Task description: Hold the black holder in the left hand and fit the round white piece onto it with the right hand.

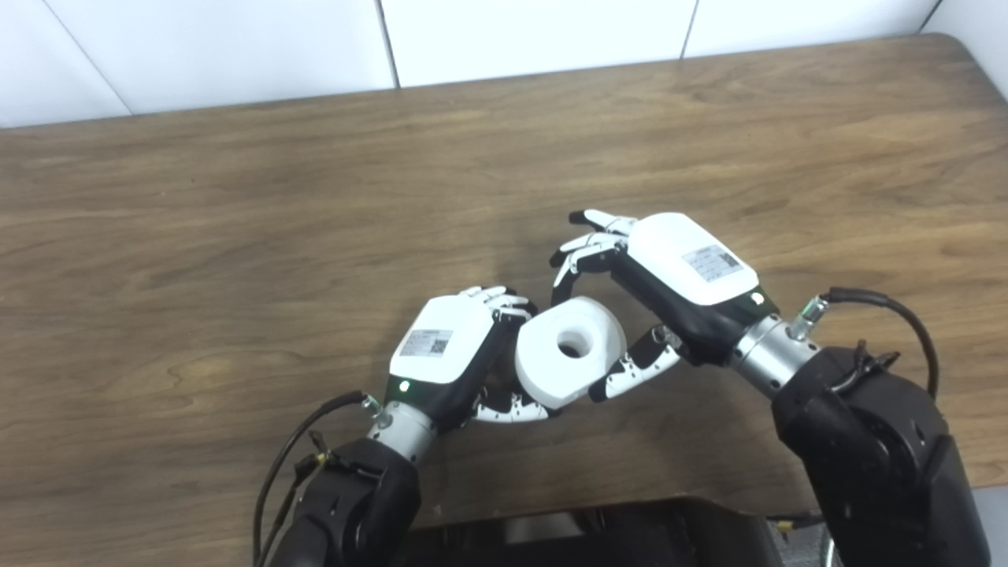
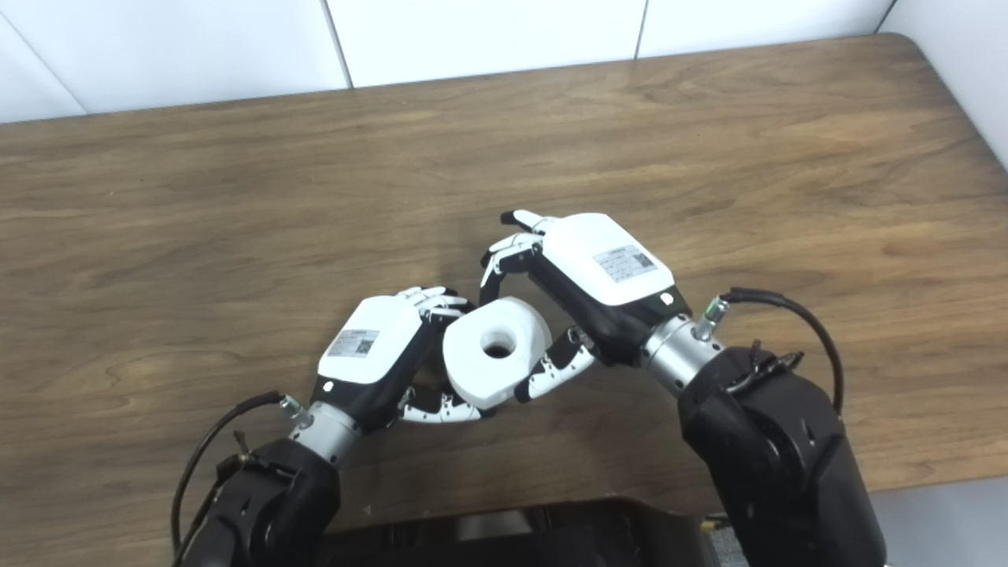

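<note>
The round white piece (image 1: 543, 374), a thick roll with a hole in its middle, hangs tilted just above the wooden table (image 1: 236, 220) between my two hands. My right hand (image 1: 677, 264) is part open around it, with fingers over its far edge and the thumb (image 1: 634, 370) against its near right side. My left hand (image 1: 445, 342) is curled against the roll's left side, its thumb (image 1: 512, 411) under the roll. The black holder is hidden inside that hand and behind the roll; I see only darkness through the hole.
The table's near edge runs just below my hands, with a dark part of the robot (image 1: 598, 535) under it. A white tiled wall (image 1: 512, 31) stands behind the far edge. Cables loop off both wrists.
</note>
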You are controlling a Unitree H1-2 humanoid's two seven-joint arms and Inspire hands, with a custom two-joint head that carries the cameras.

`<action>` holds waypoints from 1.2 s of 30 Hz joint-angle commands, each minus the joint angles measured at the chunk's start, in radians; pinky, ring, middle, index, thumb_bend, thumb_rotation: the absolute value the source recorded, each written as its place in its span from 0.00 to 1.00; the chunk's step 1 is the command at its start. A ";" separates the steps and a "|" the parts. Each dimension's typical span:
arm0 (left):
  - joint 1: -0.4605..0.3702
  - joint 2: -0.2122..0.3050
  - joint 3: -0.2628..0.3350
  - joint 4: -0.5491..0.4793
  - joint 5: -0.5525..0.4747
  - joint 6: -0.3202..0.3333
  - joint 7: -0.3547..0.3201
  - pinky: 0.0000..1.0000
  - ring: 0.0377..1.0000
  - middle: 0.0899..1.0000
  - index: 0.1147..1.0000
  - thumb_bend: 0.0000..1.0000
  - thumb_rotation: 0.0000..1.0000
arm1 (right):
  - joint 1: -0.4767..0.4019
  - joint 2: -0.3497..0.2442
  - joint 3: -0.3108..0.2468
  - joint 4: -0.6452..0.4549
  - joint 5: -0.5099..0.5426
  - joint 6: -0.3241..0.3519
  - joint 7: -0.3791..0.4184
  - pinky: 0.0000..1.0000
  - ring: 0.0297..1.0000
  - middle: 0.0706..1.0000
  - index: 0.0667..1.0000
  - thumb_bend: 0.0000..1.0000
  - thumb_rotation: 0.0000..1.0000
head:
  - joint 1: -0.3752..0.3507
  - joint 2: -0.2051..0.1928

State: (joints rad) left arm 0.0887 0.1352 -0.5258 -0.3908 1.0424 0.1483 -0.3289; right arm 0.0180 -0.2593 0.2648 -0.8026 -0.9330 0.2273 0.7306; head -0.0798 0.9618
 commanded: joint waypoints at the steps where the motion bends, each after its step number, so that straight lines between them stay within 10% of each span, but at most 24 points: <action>1: 0.017 0.000 -0.023 0.014 0.007 0.011 -0.061 0.87 0.86 0.77 0.42 0.52 0.05 | 0.014 -0.006 0.031 0.031 -0.019 -0.024 0.041 0.87 0.93 0.76 0.45 0.52 0.13 | -0.005 0.002; 25: 0.016 -0.003 -0.026 0.014 0.009 0.011 -0.061 0.87 0.86 0.77 0.42 0.52 0.05 | -0.001 -0.016 0.028 0.027 -0.050 -0.002 0.095 0.88 0.93 0.77 0.45 0.52 0.14 | -0.004 0.000; 28: 0.016 -0.004 -0.027 0.014 0.011 0.013 -0.062 0.86 0.86 0.77 0.42 0.52 0.05 | -0.007 -0.017 0.024 0.021 -0.057 0.004 0.112 0.90 0.93 0.78 0.63 0.88 0.23 | -0.003 0.003; 36: 0.014 -0.003 -0.029 0.016 0.011 0.012 -0.061 0.86 0.86 0.77 0.42 0.52 0.05 | -0.016 -0.010 0.013 0.011 -0.092 0.002 0.175 0.95 0.96 0.81 0.69 1.00 0.32 | -0.001 0.001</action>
State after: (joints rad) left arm 0.0872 0.1309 -0.5364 -0.3944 1.0519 0.1493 -0.3316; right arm 0.0056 -0.2620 0.2779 -0.7775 -1.0161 0.2367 0.8725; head -0.0798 0.9618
